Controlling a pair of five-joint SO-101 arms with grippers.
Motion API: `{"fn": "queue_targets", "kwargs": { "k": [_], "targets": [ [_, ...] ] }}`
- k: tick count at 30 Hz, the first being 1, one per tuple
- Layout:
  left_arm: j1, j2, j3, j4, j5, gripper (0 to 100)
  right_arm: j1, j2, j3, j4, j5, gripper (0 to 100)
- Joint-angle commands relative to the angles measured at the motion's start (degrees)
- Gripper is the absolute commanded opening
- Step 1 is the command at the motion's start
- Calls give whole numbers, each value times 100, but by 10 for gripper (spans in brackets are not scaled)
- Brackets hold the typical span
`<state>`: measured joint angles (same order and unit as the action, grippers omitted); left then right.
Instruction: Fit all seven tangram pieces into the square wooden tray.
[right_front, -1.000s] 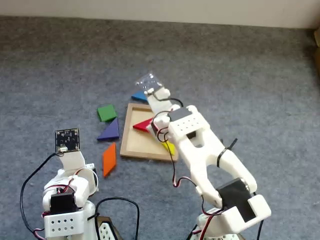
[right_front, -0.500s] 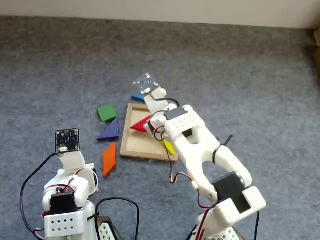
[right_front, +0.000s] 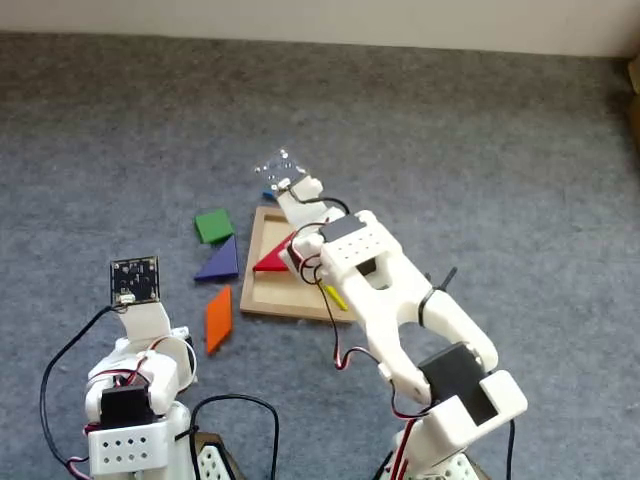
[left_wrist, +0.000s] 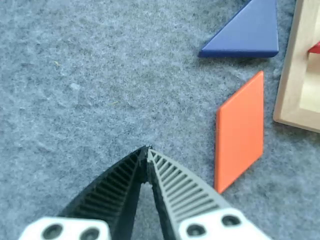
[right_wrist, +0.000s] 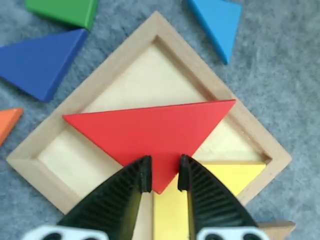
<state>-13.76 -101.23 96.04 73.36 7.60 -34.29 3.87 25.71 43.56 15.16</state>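
Right gripper (right_wrist: 162, 175) pinches the near corner of the red triangle (right_wrist: 150, 127) over the tray (right_wrist: 120, 60). Seating it probably needs realignment inside the rim. Left gripper (left_wrist: 146, 160) is pressed together.

Red triangle (right_wrist: 150, 130) across wooden tray (right_wrist: 115, 62), tips over rim, yellow piece (right_wrist: 230, 172) inside.

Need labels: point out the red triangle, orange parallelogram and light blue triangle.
red triangle (right_wrist: 151, 132), right wrist view, face centre.
orange parallelogram (left_wrist: 239, 131), left wrist view, face centre.
light blue triangle (right_wrist: 219, 23), right wrist view, face centre.
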Motion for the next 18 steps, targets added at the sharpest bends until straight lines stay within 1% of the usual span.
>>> {"fn": "queue_targets", "kwargs": {
  "k": [1,6,14,18],
  "targets": [
    [66,-4,127,18,-9,6,180,-426,-277,-66,-62,98],
    [66,-4,127,18,-9,6,171,-435,-277,-576,-62,98],
    [66,-4,127,18,-9,6,171,145,-277,-1578,-62,98],
    [66,-4,127,18,-9,6,171,409,-277,-1842,-26,98]
  ]
}}
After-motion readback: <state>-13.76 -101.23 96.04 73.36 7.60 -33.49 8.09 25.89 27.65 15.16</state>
